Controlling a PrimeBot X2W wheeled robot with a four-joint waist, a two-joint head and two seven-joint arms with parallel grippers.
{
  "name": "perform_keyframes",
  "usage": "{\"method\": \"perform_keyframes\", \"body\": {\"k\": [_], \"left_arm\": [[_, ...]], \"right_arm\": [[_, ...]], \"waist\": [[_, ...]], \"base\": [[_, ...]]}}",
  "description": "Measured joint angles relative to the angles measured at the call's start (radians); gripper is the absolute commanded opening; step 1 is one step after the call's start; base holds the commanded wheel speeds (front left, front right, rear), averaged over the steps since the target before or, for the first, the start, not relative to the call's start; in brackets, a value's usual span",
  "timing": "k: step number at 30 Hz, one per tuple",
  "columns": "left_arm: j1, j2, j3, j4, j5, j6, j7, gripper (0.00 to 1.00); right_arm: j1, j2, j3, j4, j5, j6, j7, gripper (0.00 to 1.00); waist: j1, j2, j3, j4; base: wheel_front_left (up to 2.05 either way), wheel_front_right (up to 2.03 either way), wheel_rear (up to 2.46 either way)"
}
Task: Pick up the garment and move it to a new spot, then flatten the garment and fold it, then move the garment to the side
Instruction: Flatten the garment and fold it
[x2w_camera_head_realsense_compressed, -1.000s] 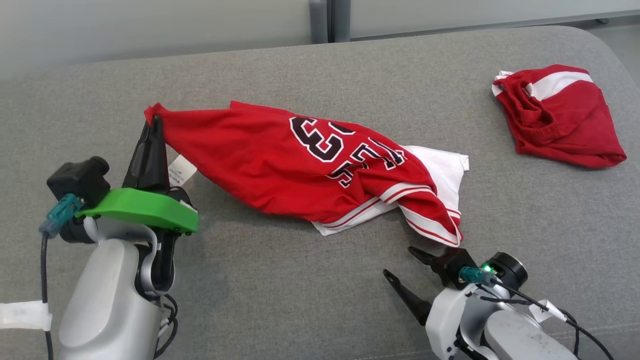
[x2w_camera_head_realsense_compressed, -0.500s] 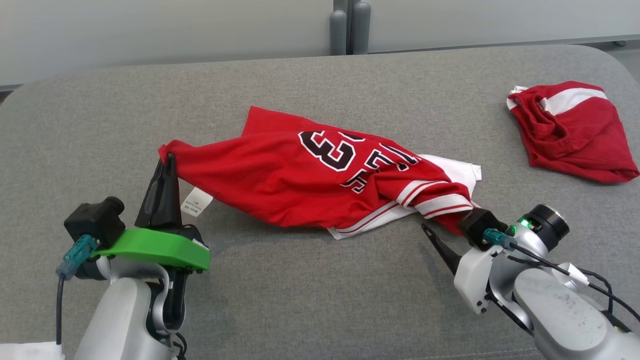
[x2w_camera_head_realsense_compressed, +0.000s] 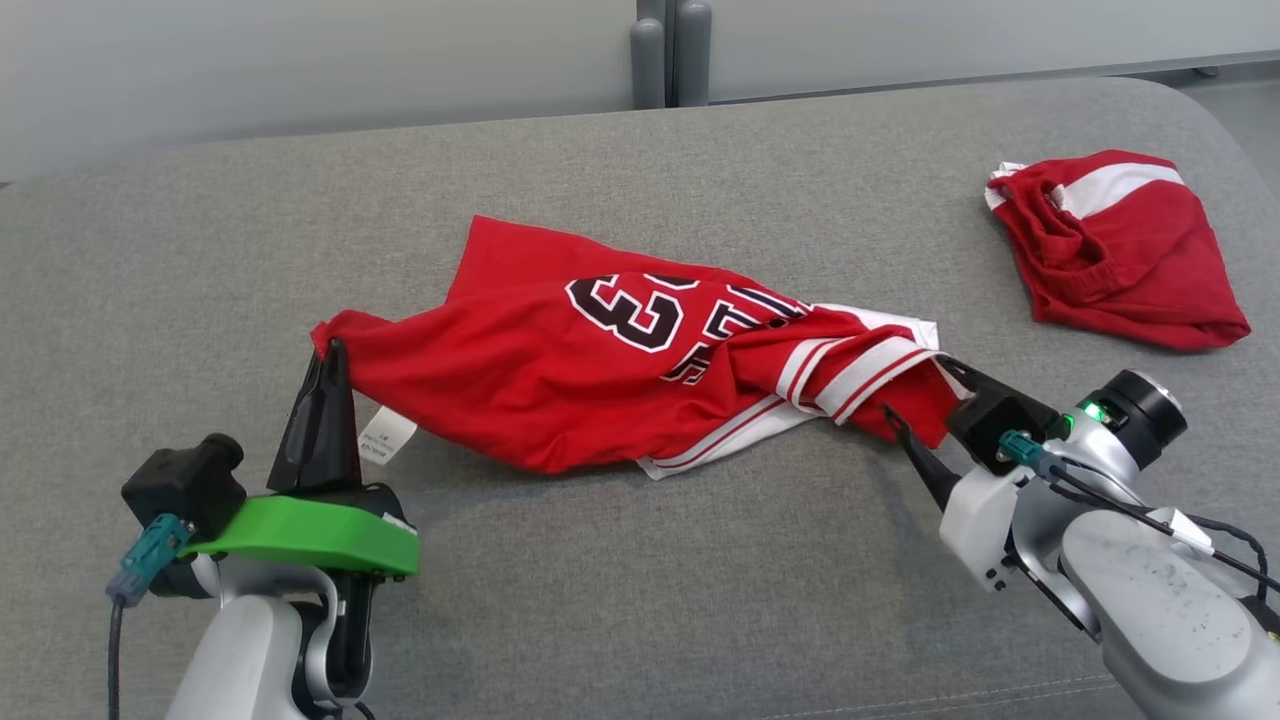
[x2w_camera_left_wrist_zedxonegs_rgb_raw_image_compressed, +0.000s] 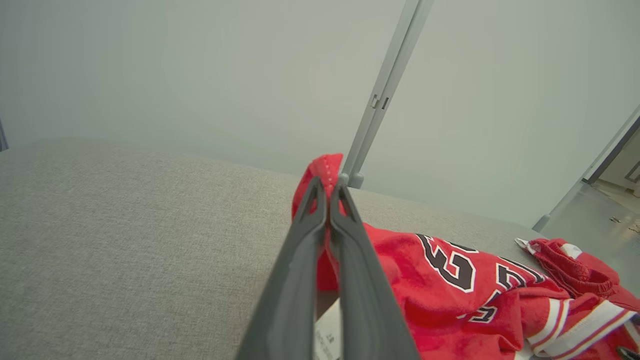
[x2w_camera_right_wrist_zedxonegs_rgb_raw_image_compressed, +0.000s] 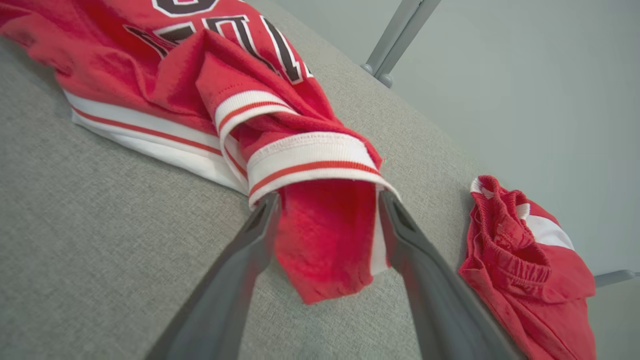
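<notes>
The garment (x2w_camera_head_realsense_compressed: 560, 390) is a red jersey with white-and-red trim and dark lettering, lying bunched across the middle of the grey padded surface (x2w_camera_head_realsense_compressed: 640, 580). My left gripper (x2w_camera_head_realsense_compressed: 330, 350) is shut on the garment's left corner, and a tuft of red cloth pokes out above the tips of the left gripper (x2w_camera_left_wrist_zedxonegs_rgb_raw_image_compressed: 327, 185). A white care label (x2w_camera_head_realsense_compressed: 385, 440) hangs beside it. My right gripper (x2w_camera_head_realsense_compressed: 918, 388) stands open at the garment's right end. In the right wrist view the striped end of the garment (x2w_camera_right_wrist_zedxonegs_rgb_raw_image_compressed: 310, 165) lies between the spread fingers of the right gripper (x2w_camera_right_wrist_zedxonegs_rgb_raw_image_compressed: 327, 200).
A second red garment with a white stripe (x2w_camera_head_realsense_compressed: 1110, 250) lies crumpled at the far right of the surface, also in the right wrist view (x2w_camera_right_wrist_zedxonegs_rgb_raw_image_compressed: 520, 260). Pale wall panels and a grey post (x2w_camera_head_realsense_compressed: 665, 50) stand behind the back edge. Bare grey padding stretches along the front.
The head camera has shifted. My right gripper has come forward from the front of the surface until its open fingers straddle the garment's right end. The left gripper keeps its hold on the corner.
</notes>
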Motion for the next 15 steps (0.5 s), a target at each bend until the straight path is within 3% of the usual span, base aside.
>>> {"method": "perform_keyframes", "body": {"k": [9,13,15], "left_arm": [[0.016,-0.002,-0.008,-0.028,0.009,0.006,0.0,0.0],[0.023,-0.002,-0.007,-0.04,0.01,0.006,0.0,0.0],[0.023,-0.002,-0.007,-0.049,0.01,0.01,0.0,0.0]], "right_arm": [[0.001,-0.027,-0.014,-0.007,0.012,-0.006,0.0,1.0],[0.001,-0.021,-0.007,-0.005,0.027,0.02,0.001,1.0],[0.001,-0.016,0.003,0.001,0.035,0.036,0.002,0.41]], "waist": [[0.0,0.0,0.019,-0.001],[0.0,0.0,0.023,0.001],[0.0,0.0,0.026,0.002]], "base": [[0.0,0.0,0.0],[0.0,0.0,0.0],[0.0,0.0,0.0]]}}
